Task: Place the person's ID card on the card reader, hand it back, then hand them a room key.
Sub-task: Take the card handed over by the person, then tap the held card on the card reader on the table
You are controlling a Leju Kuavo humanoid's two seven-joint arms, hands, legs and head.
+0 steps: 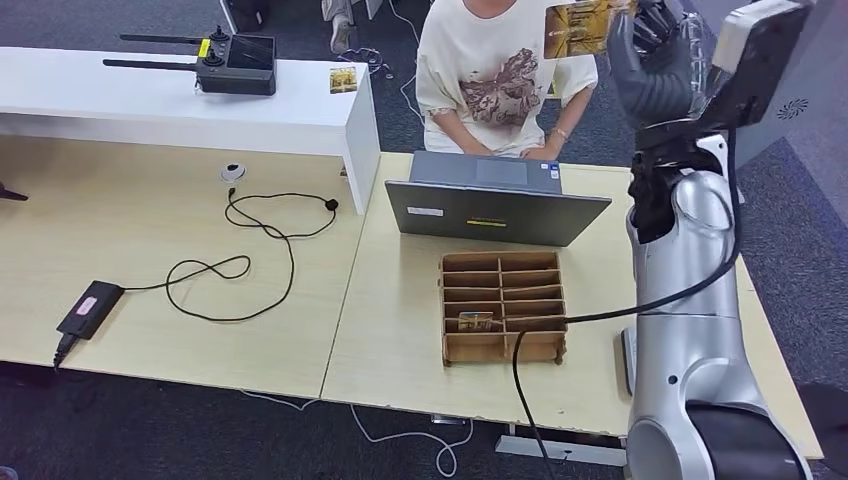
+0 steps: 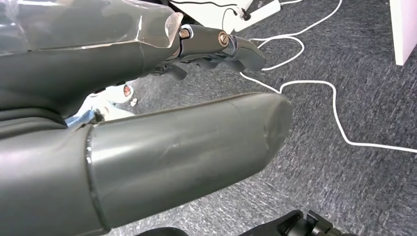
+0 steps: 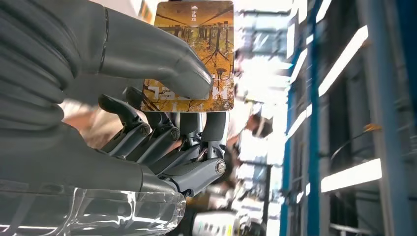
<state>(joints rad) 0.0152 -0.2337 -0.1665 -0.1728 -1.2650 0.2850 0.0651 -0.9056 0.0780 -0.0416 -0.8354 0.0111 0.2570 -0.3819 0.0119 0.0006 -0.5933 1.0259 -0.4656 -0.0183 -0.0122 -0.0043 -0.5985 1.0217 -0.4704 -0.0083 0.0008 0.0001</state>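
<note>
One card (image 1: 575, 27), orange-brown with a printed picture, is pinched between thumb and fingers of the right hand (image 1: 655, 55), raised above the bench's far edge beside the seated person (image 1: 497, 75). Left hand (image 2: 162, 113): fingers loosely extended over carpet, holding nothing. Wooden divider box (image 1: 503, 306) sits near the bench's (image 1: 400, 340) front edge, one small card (image 1: 475, 321) inside, in front of a laptop (image 1: 495, 205).

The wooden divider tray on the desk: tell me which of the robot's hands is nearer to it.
Cannot tell. The right hand is raised high beyond the wooden divider tray, pinching a card near the person. The left hand hangs low over carpet.
</note>
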